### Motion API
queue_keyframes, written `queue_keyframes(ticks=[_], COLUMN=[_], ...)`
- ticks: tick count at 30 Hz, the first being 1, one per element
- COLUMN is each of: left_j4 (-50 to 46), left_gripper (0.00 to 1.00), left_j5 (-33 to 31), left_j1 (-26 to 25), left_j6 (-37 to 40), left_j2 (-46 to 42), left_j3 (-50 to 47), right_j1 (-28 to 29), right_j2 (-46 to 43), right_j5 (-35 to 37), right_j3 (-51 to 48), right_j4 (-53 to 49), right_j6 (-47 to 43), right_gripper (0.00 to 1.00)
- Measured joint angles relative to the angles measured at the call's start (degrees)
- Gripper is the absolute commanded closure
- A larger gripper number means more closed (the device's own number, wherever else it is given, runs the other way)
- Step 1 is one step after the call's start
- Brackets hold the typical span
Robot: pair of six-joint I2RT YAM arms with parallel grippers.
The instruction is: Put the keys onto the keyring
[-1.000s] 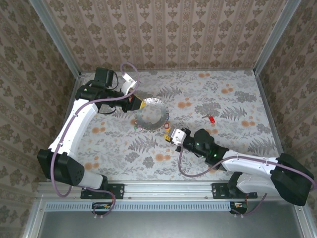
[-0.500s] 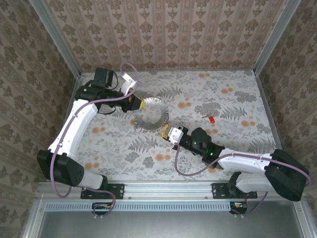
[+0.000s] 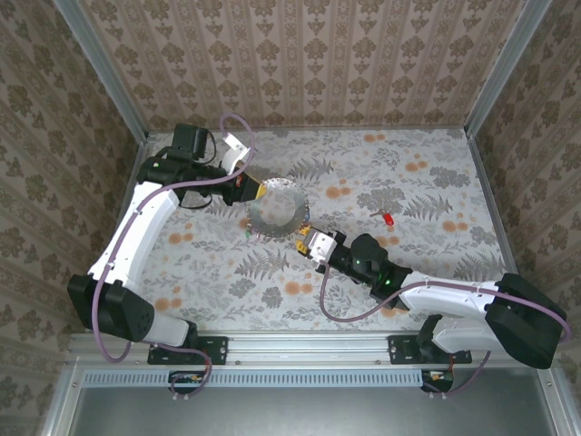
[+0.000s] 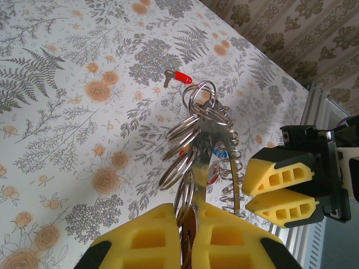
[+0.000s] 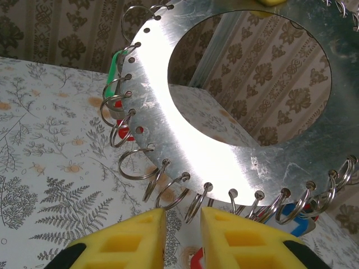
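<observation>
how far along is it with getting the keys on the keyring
Done: the left gripper grips the keyring by its edge, holding it up. In hand: the right gripper, fingers apart, sits at the split rings on the opposite rim. Left: the red-tagged key lies loose on the table, not yet threaded.

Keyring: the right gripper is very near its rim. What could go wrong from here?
The left gripper pinches the keyring at one edge, so a push from the right gripper could twist it or pull it free. The split rings hang close together; that gripper could catch two at once.
</observation>
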Motion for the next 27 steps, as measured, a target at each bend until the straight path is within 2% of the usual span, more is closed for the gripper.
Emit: queue_keyframes(ticks=[27], left_j4=[0.6], left_gripper=[1.00], left_j5=[-0.5], left_j1=[-0.3], left_j6=[-0.2], left_j2=[0.0], left_j3=[0.0], right_j1=[0.0], right_j2=[7.8], right_j5=[4.7], right_j3=[1.4], right_j4=[6.4], right_j6=[-0.8], right_gripper=[0.81])
